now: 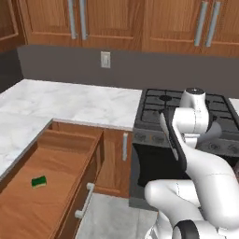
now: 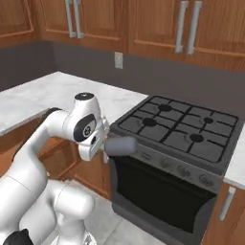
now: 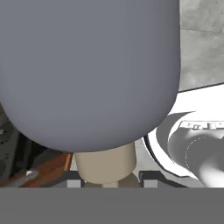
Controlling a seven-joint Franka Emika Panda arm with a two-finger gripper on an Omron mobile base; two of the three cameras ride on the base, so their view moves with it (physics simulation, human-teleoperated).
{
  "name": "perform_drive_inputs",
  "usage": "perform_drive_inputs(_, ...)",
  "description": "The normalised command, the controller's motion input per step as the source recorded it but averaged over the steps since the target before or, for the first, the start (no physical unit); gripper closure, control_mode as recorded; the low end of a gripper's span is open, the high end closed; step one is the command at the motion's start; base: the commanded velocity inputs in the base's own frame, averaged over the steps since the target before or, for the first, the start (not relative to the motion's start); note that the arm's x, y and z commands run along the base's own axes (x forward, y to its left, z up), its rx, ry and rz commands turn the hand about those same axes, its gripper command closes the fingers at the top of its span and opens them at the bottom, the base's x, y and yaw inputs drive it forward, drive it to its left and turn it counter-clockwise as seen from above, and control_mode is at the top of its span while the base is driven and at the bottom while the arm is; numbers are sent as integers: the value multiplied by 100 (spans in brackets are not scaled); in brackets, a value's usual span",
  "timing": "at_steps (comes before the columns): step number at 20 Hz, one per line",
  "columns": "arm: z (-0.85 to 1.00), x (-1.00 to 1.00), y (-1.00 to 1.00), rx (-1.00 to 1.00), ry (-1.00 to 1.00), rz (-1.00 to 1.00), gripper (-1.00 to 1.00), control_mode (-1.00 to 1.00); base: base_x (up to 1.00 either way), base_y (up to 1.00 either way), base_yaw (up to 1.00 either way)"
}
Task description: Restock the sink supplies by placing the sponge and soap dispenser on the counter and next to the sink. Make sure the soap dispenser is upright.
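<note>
The soap dispenser [image 2: 120, 145], a grey rounded bottle, juts out sideways from my hand in front of the stove, lying roughly level rather than upright. In the hand view its grey body [image 3: 87, 70] looms close, with a tan neck at the bottom. My gripper [image 3: 109, 181] is shut on that neck; from the right base view the gripper [image 2: 102, 143] sits at the end of the bent white arm. The sponge [image 1: 39, 181], yellow with a green top, lies flat in an open wooden drawer. The white marble counter [image 1: 70, 102] runs along the left. The sink is out of view.
The open drawer [image 1: 56, 154] sticks out below the counter's corner. A black gas stove [image 2: 182, 127] with an oven door stands right of the counter. Wooden wall cabinets [image 1: 116, 23] hang above, and an outlet [image 1: 106, 59] is set in the grey backsplash.
</note>
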Motion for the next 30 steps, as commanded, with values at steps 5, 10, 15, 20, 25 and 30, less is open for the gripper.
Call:
perform_drive_inputs(5,0,0,0,0,0,0,100,100,4,0,-80)
perform_drive_inputs(10,0,0,0,0,0,0,100,100,3,0,-83)
perform_drive_inputs(15,0,0,0,0,0,0,100,100,12,-1,-81)
perform_drive_inputs(20,0,0,0,0,0,0,100,100,32,-24,-72)
perform_drive_inputs(25,0,0,0,0,0,0,100,100,42,-28,-71)
perform_drive_inputs(30,0,0,0,0,0,0,100,100,64,-29,-70)
